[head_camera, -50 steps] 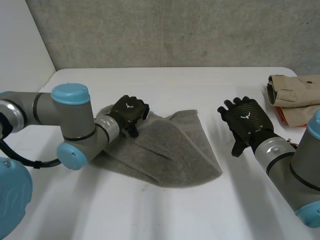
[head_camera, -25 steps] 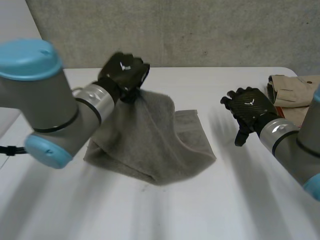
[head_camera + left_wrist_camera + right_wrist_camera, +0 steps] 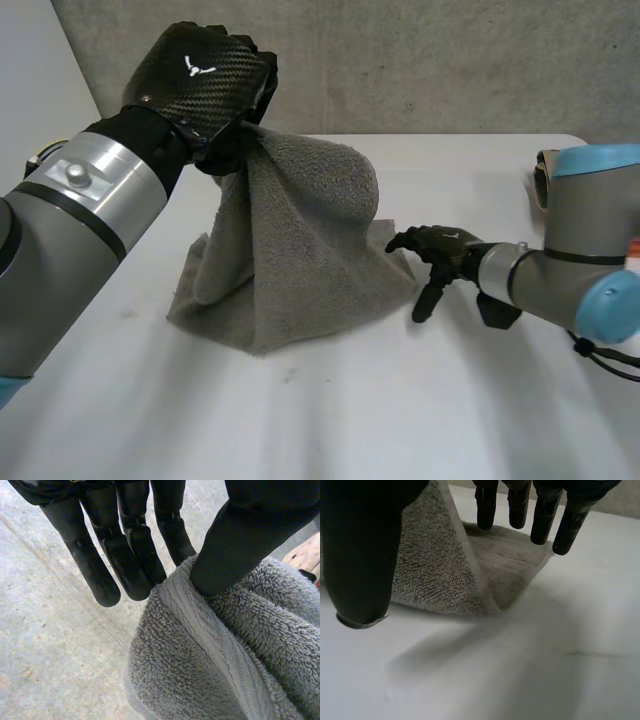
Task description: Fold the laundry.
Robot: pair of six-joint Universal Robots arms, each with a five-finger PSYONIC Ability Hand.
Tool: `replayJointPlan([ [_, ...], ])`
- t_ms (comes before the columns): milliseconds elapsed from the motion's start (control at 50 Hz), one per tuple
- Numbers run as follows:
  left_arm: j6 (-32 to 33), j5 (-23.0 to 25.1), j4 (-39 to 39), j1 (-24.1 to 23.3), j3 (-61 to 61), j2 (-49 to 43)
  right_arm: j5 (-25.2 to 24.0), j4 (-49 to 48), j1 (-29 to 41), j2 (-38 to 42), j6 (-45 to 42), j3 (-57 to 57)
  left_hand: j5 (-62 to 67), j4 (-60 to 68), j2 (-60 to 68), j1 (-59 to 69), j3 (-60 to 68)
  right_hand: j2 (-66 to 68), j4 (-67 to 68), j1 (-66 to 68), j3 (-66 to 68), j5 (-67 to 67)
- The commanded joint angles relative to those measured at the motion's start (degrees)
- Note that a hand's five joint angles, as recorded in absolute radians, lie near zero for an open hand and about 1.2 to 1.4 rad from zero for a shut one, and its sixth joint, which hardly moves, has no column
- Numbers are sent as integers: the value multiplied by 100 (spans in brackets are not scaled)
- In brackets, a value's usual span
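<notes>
One towel [image 3: 300,250] noted, grey and fuzzy, near the middle of the white counter [image 3: 330,420], half raised off it. Hung like a tent from the left hand [image 3: 205,85], high above the counter's left-centre part. Lay with its lower edges and near corners spread flat on the counter, cloth sloping down from the peak in broad folds. Found the left hand grasping the towel at its top: in the left wrist view, thumb [image 3: 235,550] pressed into the hemmed edge, pinching it against the straight fingers [image 3: 130,565] behind. Found the right hand [image 3: 445,250] low at the towel's right corner, close over the counter, released and holding nothing. In the right wrist view, saw its fingertips [image 3: 565,535] spread and pointing down, poised right at that flat corner, beside the raised fold. Could not tell whether they touched the cloth. Noted a tan garment [image 3: 541,180] at the counter's far right edge, partly hidden behind the right arm [image 3: 590,250], well apart from the towel. Saw a grey wall [image 3: 420,60] behind the counter
</notes>
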Motion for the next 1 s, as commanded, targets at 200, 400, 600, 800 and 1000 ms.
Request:
replayJointPlan([
  [200, -489, -26, 579, 342, 182, 36, 548, -77, 554, 730, 709, -1597, 1396, 1132, 1142, 1476, 1170, 6720, 6636, 6833, 6753, 6591],
  [400, -471, -755, 1432, 642, 2054, -1326, 1955, -1147, 519, -157, 209, -3400, 1396, 1132, 1142, 1476, 1170, 6720, 6636, 6833, 6753, 6591],
  [600, -498, -1186, 2627, 766, 2304, -1766, 2078, -2370, 598, -1361, -1040, -2216, 1396, 1132, 1142, 1476, 1170, 6720, 6636, 6833, 6753, 6591],
  [800, -585, -1133, 2637, 739, -165, -1477, 2008, -2326, 607, -2021, -1989, 778, 1396, 1132, 1142, 1476, 1170, 6720, 6636, 6833, 6753, 6591],
  [1000, -621, -1160, 2523, 730, -2382, -1485, 1586, -2467, 668, -1644, -2332, 2514, 1396, 1132, 1142, 1476, 1170, 6720, 6636, 6833, 6753, 6591],
])
